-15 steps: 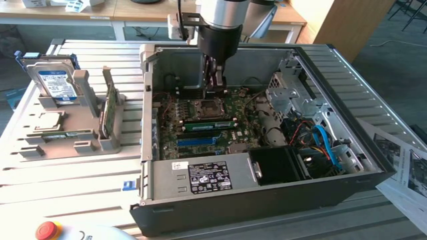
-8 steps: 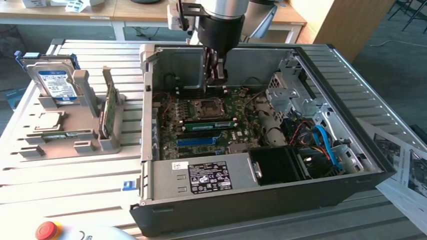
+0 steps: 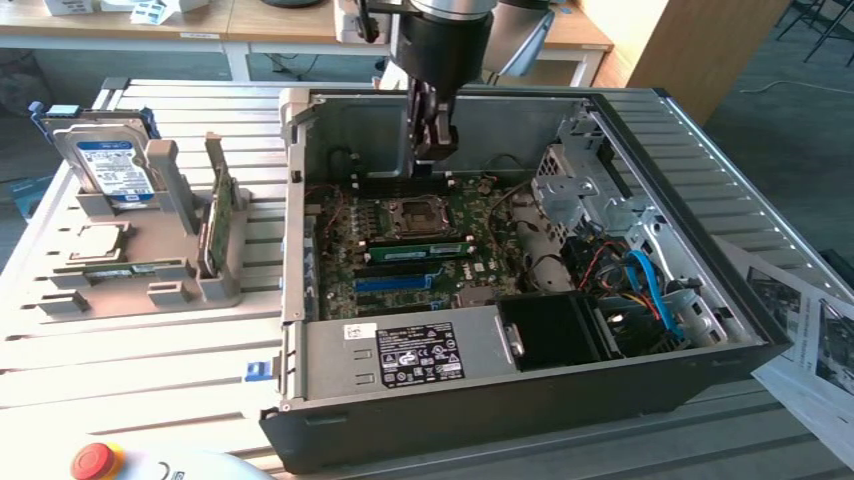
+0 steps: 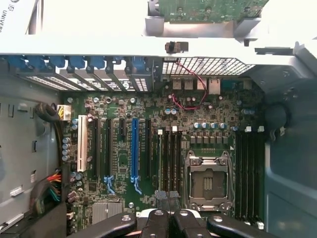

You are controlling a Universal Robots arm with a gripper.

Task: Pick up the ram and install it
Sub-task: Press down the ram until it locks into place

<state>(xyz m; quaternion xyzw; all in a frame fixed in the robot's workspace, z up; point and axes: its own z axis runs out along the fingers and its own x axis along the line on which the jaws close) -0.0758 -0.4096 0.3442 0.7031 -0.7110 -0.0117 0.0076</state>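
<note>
Hovering clenched over the motherboard (image 4: 148,148), gripper (image 3: 430,150) empty, exterior view showing ram (image 3: 214,215) upright in the stand (image 3: 160,270).

Green ram stick (image 3: 418,250) seated on edge beside CPU socket (image 3: 407,215); 2nd ram stick (image 3: 214,218) upright in grey holder (image 3: 160,275).

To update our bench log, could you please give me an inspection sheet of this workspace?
Surface: white slatted table carrying an open PC case.
Job's things: ram upright in the grey holder; motherboard exposed.
Clutter: hard drive, processor chip, printed sheets, red button.
Grippers: gripper shut, inside the case above the motherboard.
Cables: blue cable in the case.
Surroundings: wooden desks behind.
</note>
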